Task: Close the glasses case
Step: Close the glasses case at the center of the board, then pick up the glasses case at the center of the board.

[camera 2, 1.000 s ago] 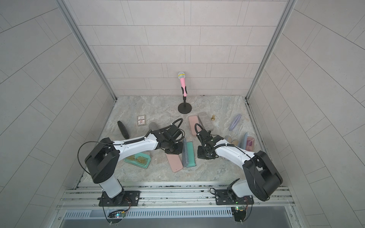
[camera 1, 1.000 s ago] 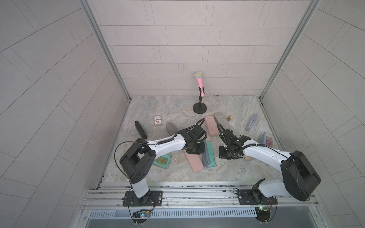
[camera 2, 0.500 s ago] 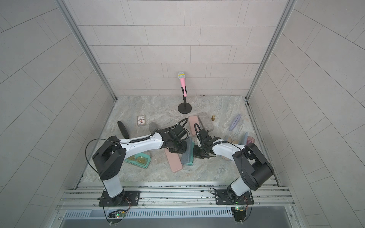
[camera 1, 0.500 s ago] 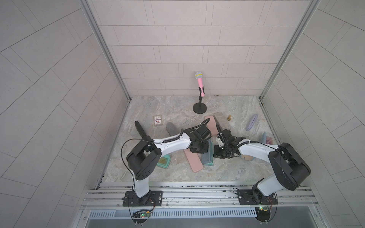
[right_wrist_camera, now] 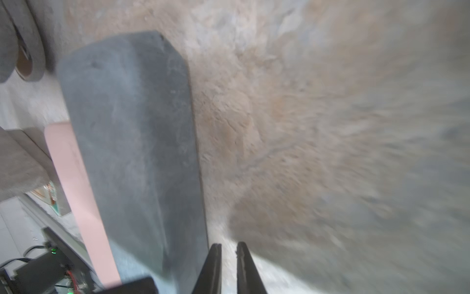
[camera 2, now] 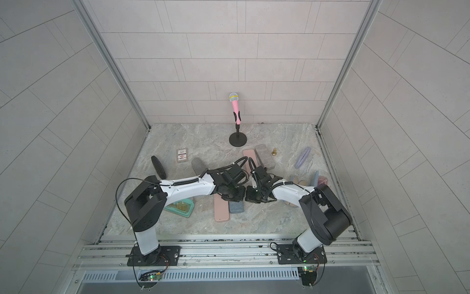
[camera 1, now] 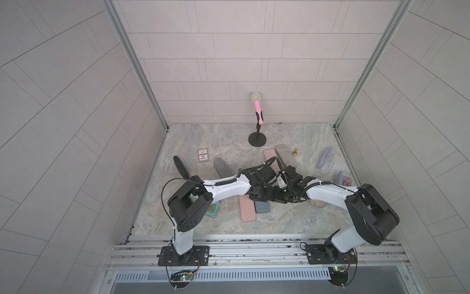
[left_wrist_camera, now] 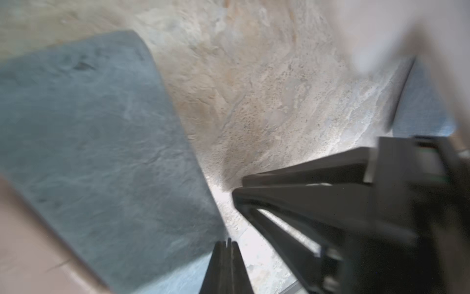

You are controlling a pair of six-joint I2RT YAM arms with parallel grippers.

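Teal comes first, a shallow tray (camera 2: 180,207) at the near side of the marbled desk (camera 2: 267,224). Just past it lies a long pink case (camera 2: 221,211). Touching that one's side is the slate-blue glasses case (camera 2: 236,207). Only its near end shows in both top views, because the two wrists meet over the rest of it.

Both wrist views show the glasses case as a long body with its flap folded down and no lining visible. I judge it shut, or all but shut. The blur hides whether any catch has seated.

The left gripper (left_wrist_camera: 227,244) has its jaws pressed together on nothing, with the tips just beside the case's edge. The right gripper (right_wrist_camera: 229,245) has its jaws parted by a narrow gap. Bare desk shows through that gap, and the jaws stand alongside the case's long edge and hold nothing.

So the fold itself looks made, and the step in hand is letting go and checking. The next move calls for both arms to lift straight clear without dragging the case or nudging its pink neighbour. If the flap has not seated, closed tips should press once along the top.

Farther back are a grey oval case (camera 2: 198,164) and a pink microphone (camera 2: 235,109) on its stand by the wall. Both are well apart from the work.
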